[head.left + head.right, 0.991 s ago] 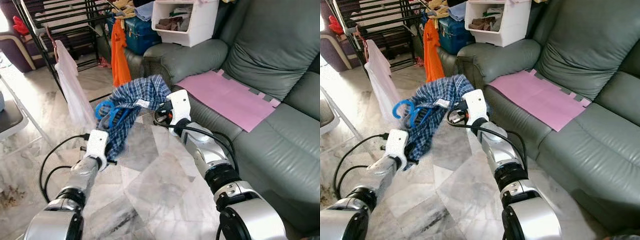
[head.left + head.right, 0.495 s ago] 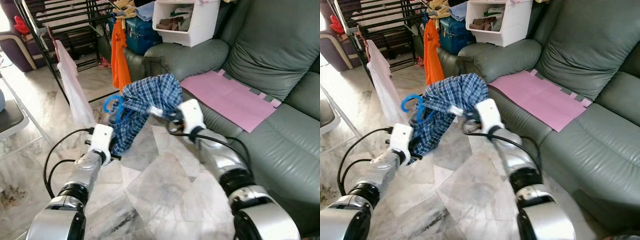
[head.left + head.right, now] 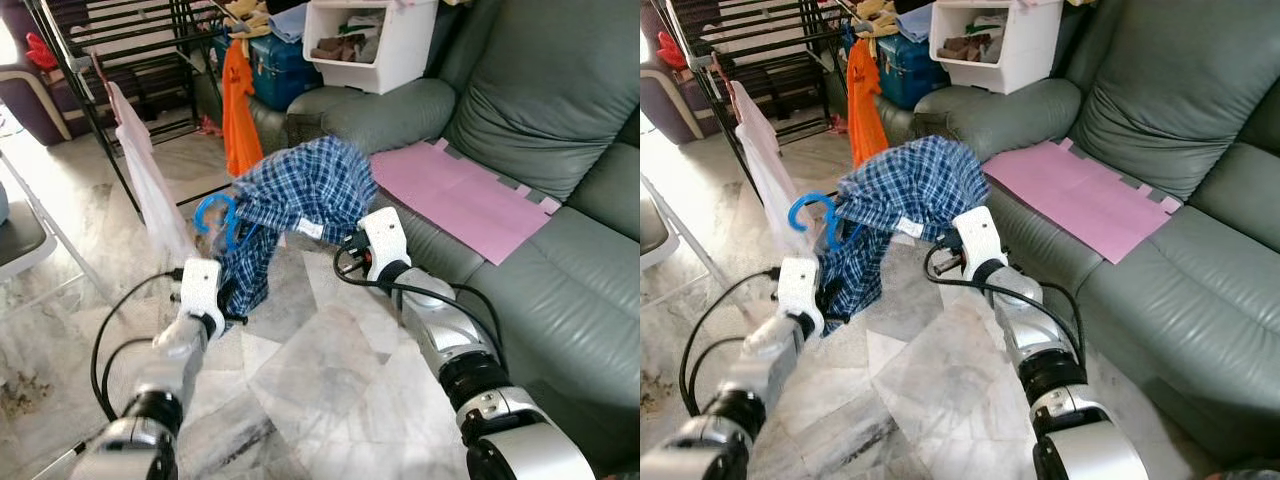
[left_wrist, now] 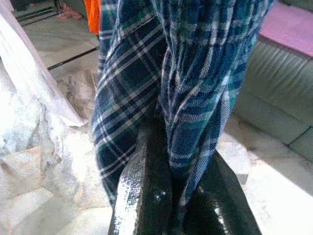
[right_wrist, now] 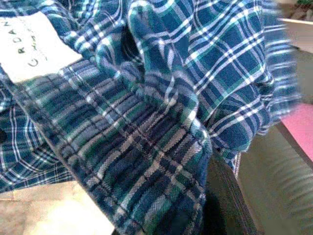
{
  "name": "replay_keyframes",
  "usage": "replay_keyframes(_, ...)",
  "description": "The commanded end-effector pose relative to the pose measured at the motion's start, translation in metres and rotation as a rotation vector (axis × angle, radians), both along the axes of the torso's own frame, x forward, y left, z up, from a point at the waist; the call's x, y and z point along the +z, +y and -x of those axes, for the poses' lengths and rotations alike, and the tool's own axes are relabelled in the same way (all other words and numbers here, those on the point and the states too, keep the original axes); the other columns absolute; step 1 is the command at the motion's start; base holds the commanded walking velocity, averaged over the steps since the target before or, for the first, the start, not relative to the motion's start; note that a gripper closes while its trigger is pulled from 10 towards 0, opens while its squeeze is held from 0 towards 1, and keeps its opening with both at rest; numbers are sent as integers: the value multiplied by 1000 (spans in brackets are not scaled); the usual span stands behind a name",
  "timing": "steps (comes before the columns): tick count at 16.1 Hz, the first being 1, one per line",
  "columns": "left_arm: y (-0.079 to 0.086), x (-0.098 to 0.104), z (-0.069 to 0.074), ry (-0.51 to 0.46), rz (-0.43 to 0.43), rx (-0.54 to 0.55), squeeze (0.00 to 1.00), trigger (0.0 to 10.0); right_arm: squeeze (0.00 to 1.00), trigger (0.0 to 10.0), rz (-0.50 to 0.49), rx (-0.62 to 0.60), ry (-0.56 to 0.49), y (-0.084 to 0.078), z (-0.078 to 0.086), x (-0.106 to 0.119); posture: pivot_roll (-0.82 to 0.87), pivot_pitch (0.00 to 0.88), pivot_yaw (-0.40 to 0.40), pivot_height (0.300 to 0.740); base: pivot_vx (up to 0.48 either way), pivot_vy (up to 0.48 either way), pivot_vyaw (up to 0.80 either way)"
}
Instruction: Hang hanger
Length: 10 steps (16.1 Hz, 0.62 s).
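Two grippers carry the blue plaid shirt [image 3: 300,190] on its blue plastic hanger [image 3: 216,214]: left gripper [image 4: 168,196] pinches its lower cloth, right gripper [image 5: 215,196] clamps fabric near the label. Hanging remains; the black drying rack [image 3: 110,40] stands well beyond both.

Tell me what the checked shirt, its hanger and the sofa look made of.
Blue plaid shirt: woven cloth, likely cotton, matte; the wrist view shows the weave. Curved blue hanger hook: probably plastic, smooth and evenly coloured. Grey-green sofa: leather or imitation, with soft sheen and creases.
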State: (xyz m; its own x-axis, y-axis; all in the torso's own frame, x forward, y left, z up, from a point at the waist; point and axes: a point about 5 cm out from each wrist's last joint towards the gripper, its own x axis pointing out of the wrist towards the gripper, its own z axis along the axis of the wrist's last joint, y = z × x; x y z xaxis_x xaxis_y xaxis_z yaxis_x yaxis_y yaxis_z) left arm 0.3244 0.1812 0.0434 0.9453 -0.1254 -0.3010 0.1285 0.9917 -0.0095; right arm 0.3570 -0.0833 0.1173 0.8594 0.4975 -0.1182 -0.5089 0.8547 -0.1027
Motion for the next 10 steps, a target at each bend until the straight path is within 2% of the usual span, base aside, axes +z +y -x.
replay_keyframes(1,16,15,-4,-98,52,138,0,10000,0,9373,7,1,39,-3,6,-12,-92,0,31,740,255,0,0)
replay_keyframes(2,16,13,-2,-97,54,147,0,10000,0,9373,8,2,39,-3,6,-12,-92,0,31,740,255,0,0)
replay_keyframes(3,17,12,-1,-95,50,158,0,10000,0,10000,9,3,40,-3,6,-12,-90,0,28,740,277,0,0)
replay_keyframes(10,16,20,-5,-116,49,167,0,10000,0,10000,23,-54,24,-12,-2,-7,-94,0,34,740,318,0,0)
